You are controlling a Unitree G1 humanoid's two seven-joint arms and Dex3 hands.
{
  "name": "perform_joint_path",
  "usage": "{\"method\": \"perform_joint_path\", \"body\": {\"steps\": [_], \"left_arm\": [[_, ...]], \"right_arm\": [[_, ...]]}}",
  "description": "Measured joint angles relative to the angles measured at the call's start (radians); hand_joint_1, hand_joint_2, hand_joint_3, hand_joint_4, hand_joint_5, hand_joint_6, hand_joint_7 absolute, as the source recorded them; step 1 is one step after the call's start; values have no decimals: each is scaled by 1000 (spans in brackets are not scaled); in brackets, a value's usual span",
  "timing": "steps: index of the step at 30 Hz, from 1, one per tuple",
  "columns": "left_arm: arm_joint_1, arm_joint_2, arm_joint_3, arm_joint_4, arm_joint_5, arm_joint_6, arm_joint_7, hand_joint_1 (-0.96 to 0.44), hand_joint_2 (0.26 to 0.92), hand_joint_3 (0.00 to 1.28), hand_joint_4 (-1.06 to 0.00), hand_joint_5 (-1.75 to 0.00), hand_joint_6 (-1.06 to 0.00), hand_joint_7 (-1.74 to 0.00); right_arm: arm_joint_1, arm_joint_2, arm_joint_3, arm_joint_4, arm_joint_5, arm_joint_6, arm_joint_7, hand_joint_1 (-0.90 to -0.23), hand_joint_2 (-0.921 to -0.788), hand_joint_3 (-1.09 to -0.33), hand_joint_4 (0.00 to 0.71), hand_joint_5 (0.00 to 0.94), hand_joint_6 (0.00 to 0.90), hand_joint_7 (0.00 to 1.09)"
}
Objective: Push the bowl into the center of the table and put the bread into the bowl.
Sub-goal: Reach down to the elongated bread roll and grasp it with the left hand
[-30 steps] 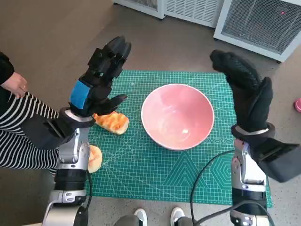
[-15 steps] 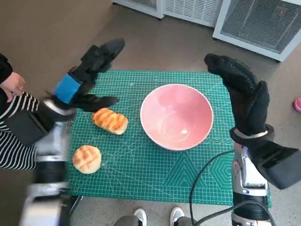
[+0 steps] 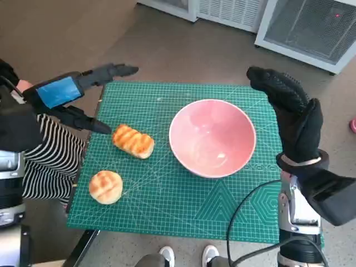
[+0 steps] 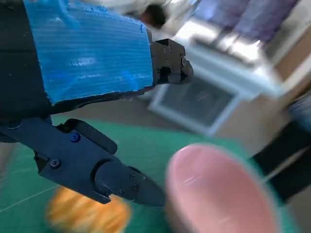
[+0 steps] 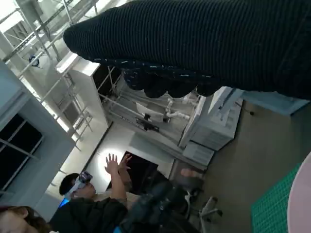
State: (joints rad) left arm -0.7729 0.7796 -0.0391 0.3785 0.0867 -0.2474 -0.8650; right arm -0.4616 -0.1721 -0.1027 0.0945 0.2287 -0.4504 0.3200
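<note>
While both arms are raised above the table, neither hand holds anything. Left hand (image 3: 67, 97): blue-taped back facing up, poised over the table's left edge, fingers (image 3: 108, 71) stretched out and apart from the thumb, which points toward the long striped bread roll (image 3: 133, 141) without touching it. Left wrist view confirms: black fingers (image 4: 109, 177) spread, nothing between them, blurred roll (image 4: 87, 213) beneath and pink bowl (image 4: 218, 189) beyond.

Right hand (image 3: 292, 119): black knitted glove, upright and flat, fingers extended together, empty, hovering at the right side of the bowl (image 3: 212, 137); contact with the rim cannot be judged from above. Right wrist view shows the glove (image 5: 204, 48) as a dark band, a sliver of the bowl's rim (image 5: 301, 204) and a corner of green mat (image 5: 274, 206).

Bowl: pink, upright, sitting on the green cutting mat (image 3: 167, 206), roughly mid-table, slightly toward the right. Contents: none visible; glossy interior with a highlight only.

Bread: long roll lies on the mat just left of the bowl, a small gap between them. Round scored bun (image 3: 105, 186) lies nearer the robot, toward the mat's left front corner, well apart from the bowl.

Surroundings: person in striped clothing (image 3: 53, 161) at the left edge; white grilled cabinets (image 3: 306, 28) on the floor beyond the table; people (image 5: 82, 194) in the right wrist view background.
</note>
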Motion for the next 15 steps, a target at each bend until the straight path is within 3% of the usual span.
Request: {"method": "perform_joint_path", "body": {"steps": [15], "left_arm": [[-15,-14,-147,50,193,21,29,81,736,8,-52,-5,-223,-30]], "right_arm": [[7,16,2,0,-1,0,-12,-699,-921,-669,152,1,28,521]]}}
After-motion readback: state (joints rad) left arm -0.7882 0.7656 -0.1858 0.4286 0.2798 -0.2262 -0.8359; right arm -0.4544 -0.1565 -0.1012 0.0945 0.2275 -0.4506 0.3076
